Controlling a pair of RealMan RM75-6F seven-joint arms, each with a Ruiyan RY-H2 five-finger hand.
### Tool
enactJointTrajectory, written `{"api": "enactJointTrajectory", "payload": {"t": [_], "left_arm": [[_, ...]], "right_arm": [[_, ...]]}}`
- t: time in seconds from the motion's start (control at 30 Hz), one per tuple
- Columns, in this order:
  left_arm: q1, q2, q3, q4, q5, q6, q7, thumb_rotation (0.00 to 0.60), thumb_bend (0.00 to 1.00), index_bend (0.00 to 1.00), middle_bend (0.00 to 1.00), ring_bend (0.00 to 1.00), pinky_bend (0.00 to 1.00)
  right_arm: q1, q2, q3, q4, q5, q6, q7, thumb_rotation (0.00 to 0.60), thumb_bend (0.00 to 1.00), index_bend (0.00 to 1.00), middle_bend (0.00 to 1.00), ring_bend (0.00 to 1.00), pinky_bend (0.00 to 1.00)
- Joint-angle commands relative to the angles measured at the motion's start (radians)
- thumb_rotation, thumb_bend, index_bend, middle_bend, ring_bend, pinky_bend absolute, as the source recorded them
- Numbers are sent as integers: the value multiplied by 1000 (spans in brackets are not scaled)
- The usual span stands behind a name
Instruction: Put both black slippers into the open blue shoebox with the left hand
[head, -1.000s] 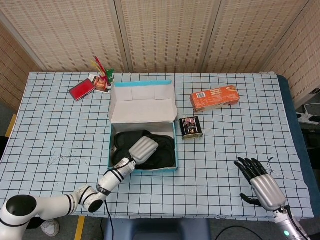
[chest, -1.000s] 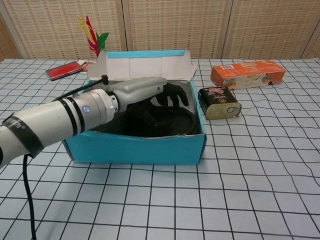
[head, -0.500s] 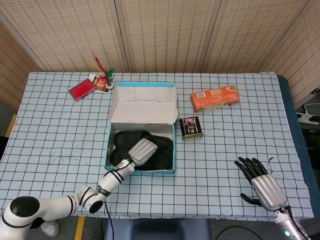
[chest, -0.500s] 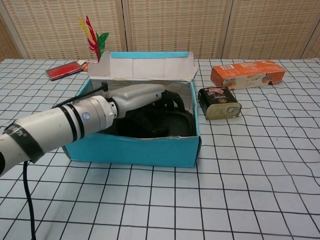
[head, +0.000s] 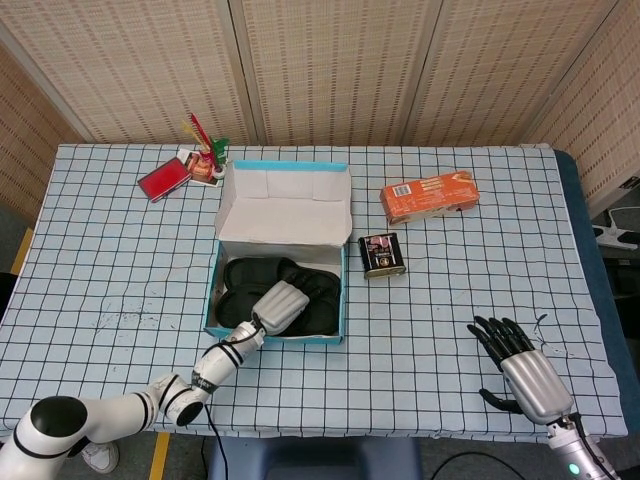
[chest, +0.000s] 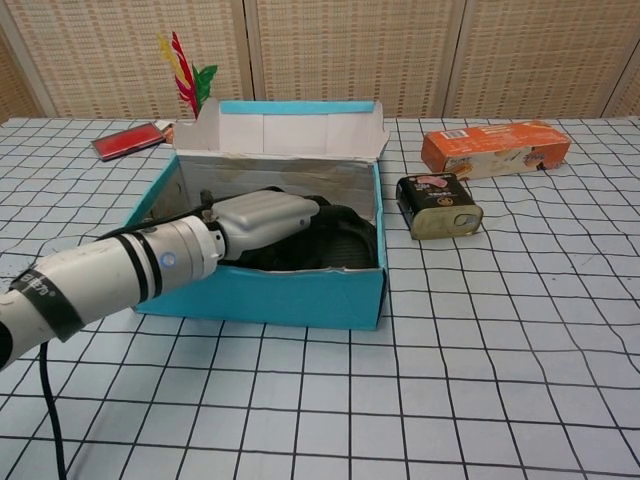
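The open blue shoebox (head: 342, 300) (chest: 270, 295) stands mid-table with its white lid (head: 285, 205) tipped up at the back. Both black slippers (head: 240, 285) (chest: 345, 245) lie inside it, side by side. My left hand (head: 281, 305) (chest: 258, 218) reaches over the box's near wall, its back up. Its dark fingers lie down among the slippers and blend with them, so a grip cannot be made out. My right hand (head: 525, 368) is held above the table at the front right, fingers spread, holding nothing; only the head view shows it.
A small dark tin (head: 381, 254) (chest: 438, 205) stands just right of the box. An orange carton (head: 428, 196) (chest: 495, 147) lies behind it. A red case (head: 164, 179) and a holder with coloured sticks (head: 206, 152) sit at the back left.
The shoebox has slid slightly left, and my left hand has moved lower. The slippers now lie flatter in the box. The right hand has not moved.
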Motion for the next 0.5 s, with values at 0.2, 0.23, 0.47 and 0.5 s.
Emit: {"api": "enactJointTrajectory", "payload": {"t": [0.2, 0.23, 0.47, 0.5], "left_arm": [[9, 46, -33, -94, 44, 84, -51, 600, 412, 11, 50, 1, 79], [11, 64, -42, -124, 58, 105, -81, 600, 413, 4, 46, 0, 78], [25, 153, -82, -237, 70, 161, -122, 600, 412, 0, 23, 0, 69], [29, 164, -87, -251, 68, 169, -126, 600, 412, 0, 19, 0, 66]], "right_arm": [[-1, 3, -1, 1, -3, 4, 6, 600, 108, 0, 0, 0, 0], [-1, 3, -1, 0, -4, 6, 7, 600, 108, 0, 0, 0, 0], [-4, 5, -4, -2, -13, 13, 7, 600, 108, 0, 0, 0, 0], [-4, 6, -4, -2, -15, 14, 7, 600, 108, 0, 0, 0, 0]]}}
